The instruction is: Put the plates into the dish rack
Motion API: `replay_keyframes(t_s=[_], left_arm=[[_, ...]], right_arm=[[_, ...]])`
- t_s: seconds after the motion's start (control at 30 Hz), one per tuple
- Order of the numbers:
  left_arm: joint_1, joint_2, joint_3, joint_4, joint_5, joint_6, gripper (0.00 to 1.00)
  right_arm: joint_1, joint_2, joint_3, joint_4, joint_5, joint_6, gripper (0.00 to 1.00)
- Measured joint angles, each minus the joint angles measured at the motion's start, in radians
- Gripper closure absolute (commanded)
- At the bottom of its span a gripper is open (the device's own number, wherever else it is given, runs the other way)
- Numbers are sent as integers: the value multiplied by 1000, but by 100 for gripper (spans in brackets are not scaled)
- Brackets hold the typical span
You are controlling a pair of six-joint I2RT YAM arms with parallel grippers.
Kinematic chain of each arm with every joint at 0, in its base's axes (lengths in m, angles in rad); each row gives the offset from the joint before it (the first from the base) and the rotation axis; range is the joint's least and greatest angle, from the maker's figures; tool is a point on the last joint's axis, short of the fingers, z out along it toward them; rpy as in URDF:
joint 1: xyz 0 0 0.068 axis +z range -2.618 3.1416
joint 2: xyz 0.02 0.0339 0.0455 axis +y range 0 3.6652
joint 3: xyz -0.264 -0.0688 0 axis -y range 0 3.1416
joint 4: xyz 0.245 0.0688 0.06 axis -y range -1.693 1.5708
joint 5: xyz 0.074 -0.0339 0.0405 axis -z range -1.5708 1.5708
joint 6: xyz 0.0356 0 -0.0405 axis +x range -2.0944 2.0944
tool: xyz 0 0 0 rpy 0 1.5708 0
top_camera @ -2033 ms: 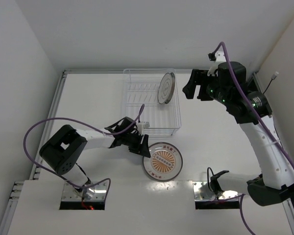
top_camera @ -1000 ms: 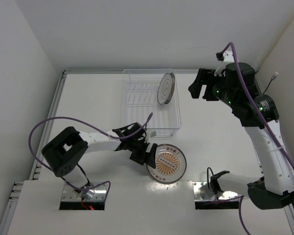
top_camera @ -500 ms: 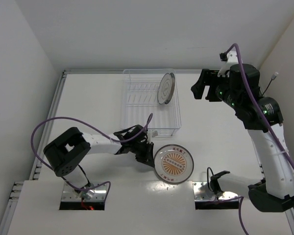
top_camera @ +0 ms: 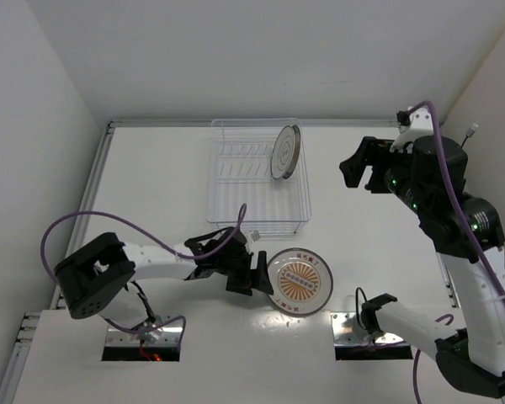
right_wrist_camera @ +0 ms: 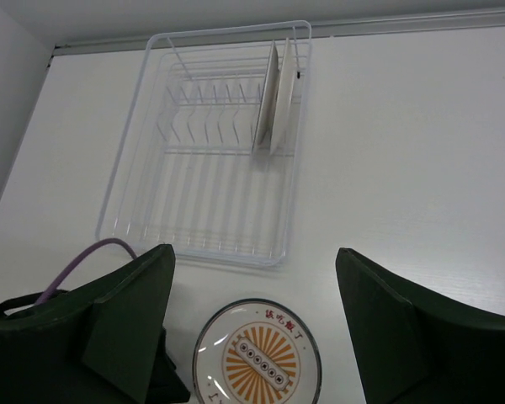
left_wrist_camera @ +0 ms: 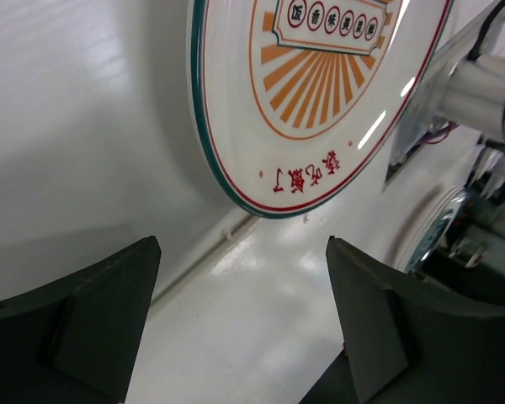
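Note:
The plate with the orange sunburst centre (top_camera: 299, 280) lies flat on the table in front of the clear dish rack (top_camera: 223, 181). My left gripper (top_camera: 255, 273) is open and empty, low over the table, its tips just short of that plate's left rim. In the left wrist view the plate (left_wrist_camera: 311, 84) lies just beyond the gripper (left_wrist_camera: 244, 286). Two more plates stand on edge in the rack's far right slots; their pattern is unclear. My right gripper (top_camera: 364, 165) is open and empty, high at the right, looking down on the rack (right_wrist_camera: 135, 177) and sunburst plate (right_wrist_camera: 257, 353).
The white table ends at a raised rail along the back and left (top_camera: 109, 126). My left arm's purple cable (top_camera: 84, 220) loops over the table's left part. Both arm bases (top_camera: 366, 324) stand at the near edge close to the sunburst plate.
The sunburst plate has slid to the right, pushed by my left gripper, and has lain still for the last half second. My right gripper has risen and drifted to the right.

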Motion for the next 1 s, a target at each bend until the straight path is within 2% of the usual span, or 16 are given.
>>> replay_keyframes(t_s=[0.2, 0.5, 0.6, 0.7, 0.93, 1.0], left_arm=[[-42, -101, -115, 140, -109, -182, 22], [-113, -66, -144, 378, -272, -358, 22], [-116, 0, -144, 454, -278, -412, 32], [-128, 50, -147, 466, -282, -462, 38], [-166, 73, -147, 467, -300, -525, 38], [-171, 81, -147, 476, -308, -536, 41]], right_arm=[[0, -97, -89, 4, 7, 25, 26], [0, -130, -99, -3, -11, 44, 26], [0, -134, -85, -11, -12, 44, 26], [0, -143, -76, -14, -12, 44, 26], [0, -198, -62, -63, -8, 44, 26], [0, -214, -60, -76, -5, 44, 26]])
